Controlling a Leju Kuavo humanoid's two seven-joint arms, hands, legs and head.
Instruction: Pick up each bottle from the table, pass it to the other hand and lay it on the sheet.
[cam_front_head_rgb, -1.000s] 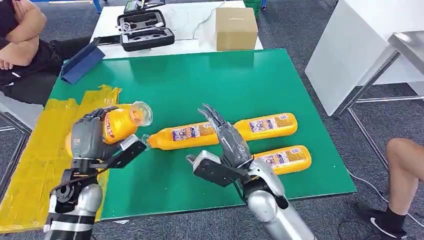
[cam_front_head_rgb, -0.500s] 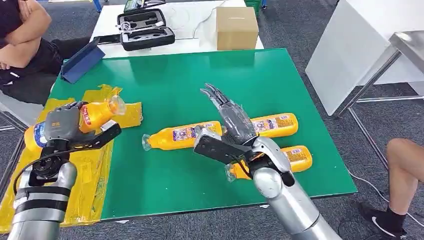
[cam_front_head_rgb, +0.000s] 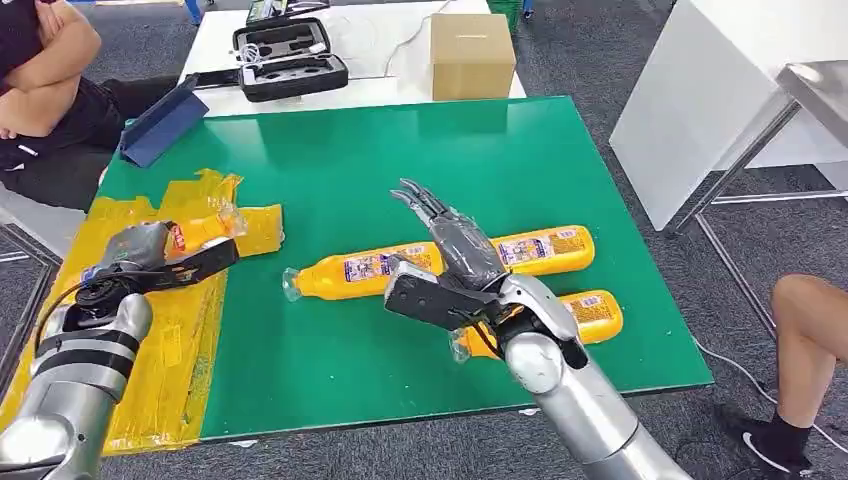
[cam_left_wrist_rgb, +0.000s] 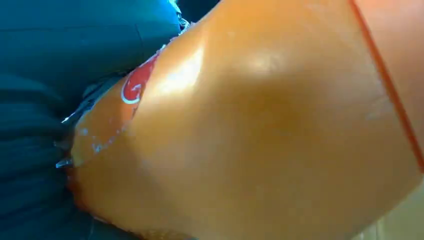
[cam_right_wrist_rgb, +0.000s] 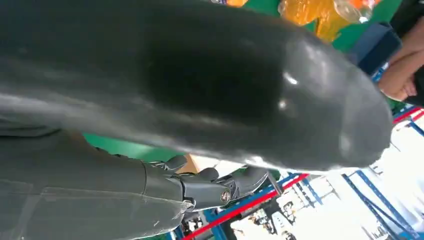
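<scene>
Now: my left hand (cam_front_head_rgb: 140, 255) grips orange bottle (cam_front_head_rgb: 195, 233), lower than 0.5 s ago, over yellow sheet (cam_front_head_rgb: 180, 340). My right hand (cam_front_head_rgb: 455, 250), fingers spread & holding nothing, hovers above 3 bottles (cam_front_head_rgb: 365, 270) on green table (cam_front_head_rgb: 330, 160), approx. same spot.

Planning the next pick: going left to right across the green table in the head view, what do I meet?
Yellow sheet → left robot hand holding a bottle → bottle lying nearest the sheet → right robot hand, open → nearest bottle.

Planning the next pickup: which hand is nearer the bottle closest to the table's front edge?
Right. The right hand hovers open well above the front bottle, over its neck end; the left hand holds another bottle over the yellow sheet.
</scene>
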